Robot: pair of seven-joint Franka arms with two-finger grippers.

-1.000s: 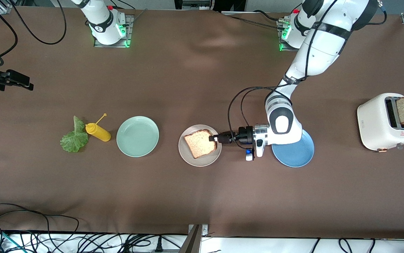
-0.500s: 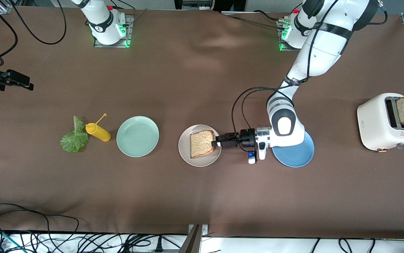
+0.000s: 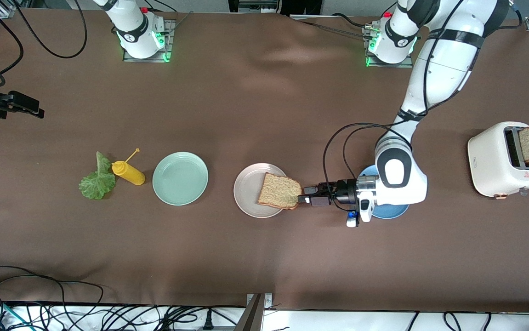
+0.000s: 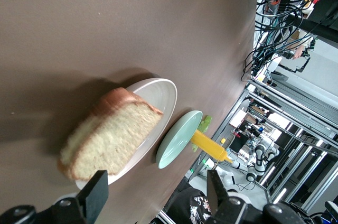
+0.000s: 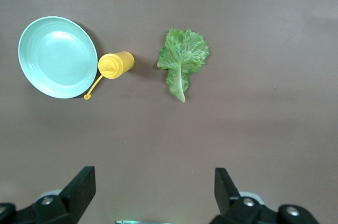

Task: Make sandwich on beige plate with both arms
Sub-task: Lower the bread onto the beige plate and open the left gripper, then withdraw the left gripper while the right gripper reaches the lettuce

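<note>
The left pincer (image 3: 302,200) has let go and backed away toward the blue plate (image 3: 395,210), and the bread slice (image 3: 279,191) has slid to the beige plate's (image 3: 247,189) rim, overhanging it. Its fingers stand open just beside the crust, holding nothing. Count them: three plates, two slices, the second in the toaster (image 3: 498,158); one lettuce leaf (image 5: 182,58), one mustard bottle (image 5: 115,64), mint plate (image 5: 55,55). The right pincer (image 5: 153,195) waits wide open above the leaf.
</note>
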